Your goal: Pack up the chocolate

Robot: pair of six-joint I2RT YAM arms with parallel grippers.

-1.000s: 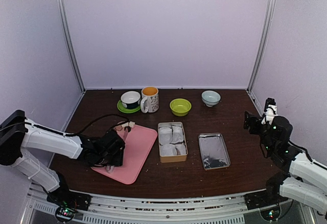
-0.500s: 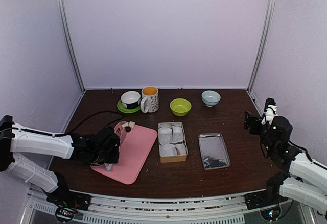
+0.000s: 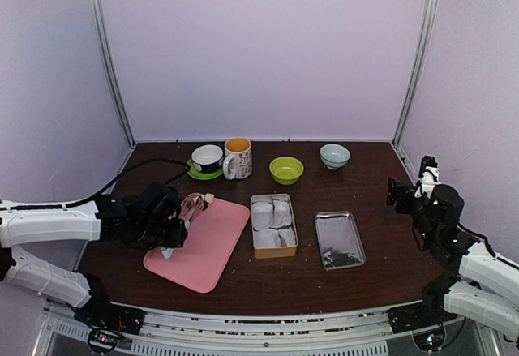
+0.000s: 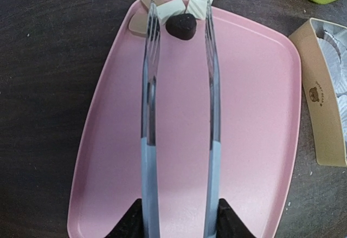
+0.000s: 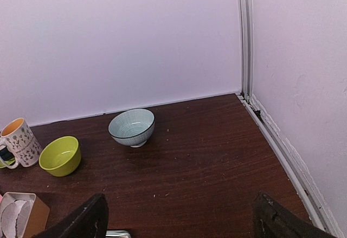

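Shifted since a second ago: the left arm's wrist has risen over the pink tray (image 3: pixel 203 246). Everything else lies as it did.

1. Left gripper (image 4: pixel 180 220): clamped on the handle end of the tongs (image 4: pixel 149 113), pressing them partway together. Only the dark finger bases show at the bottom edge of the wrist view.
2. Tongs: both arms reach to the tray's far-left corner, with the tips apart on either side of item 3's dark lump.
3. Chocolate, all at that far corner: a dark lump (image 4: pixel 181 26) between the tong tips, two whitish squares (image 4: pixel 199 6) just beyond it, and a tan piece (image 4: pixel 138 25) partly hidden behind the left tong arm. We cannot tell whether the tips touch the lump.
4. Bear-printed tin (image 3: pixel 273 225): right of the tray, lined with white paper cups and cut off in the left wrist view.
5. Metal lid (image 3: pixel 339 240): right of the tin. The dark contents at its near end are too small to identify.
6. Right gripper (image 5: pixel 179 224): raised at the right edge with its jaws spread wide, holding nothing.
7. Far row, left to right: cup on a green saucer (image 3: pixel 208 158), mug (image 3: pixel 238 158), green bowl (image 3: pixel 286 169), pale blue bowl (image 3: pixel 335 156).
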